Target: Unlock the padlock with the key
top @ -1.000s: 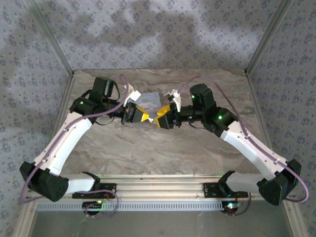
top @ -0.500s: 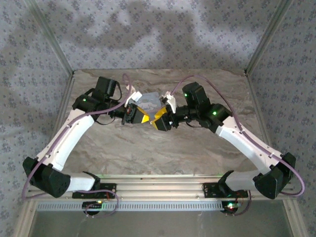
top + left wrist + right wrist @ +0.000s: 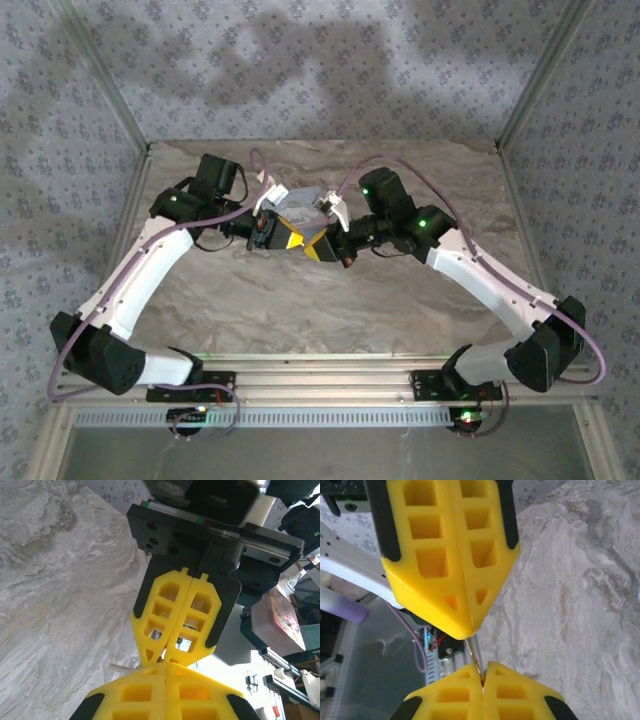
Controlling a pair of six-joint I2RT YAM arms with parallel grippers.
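Left gripper (image 3: 466,629) and right gripper (image 3: 482,671), tip to tip, both clamp the key (image 3: 474,653) (thin brass sliver).

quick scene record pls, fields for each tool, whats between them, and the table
left tool: shut, yellow fingers pressed together, tip pointing at the right tool
right tool: shut, tip to tip with the left tool, a small gap between them
thin metal piece: brass-coloured, spans that gap, each end seemingly pinched at a finger seam; too small to tell if it is the key
table: marbled grey surface, both tools meet above its far middle
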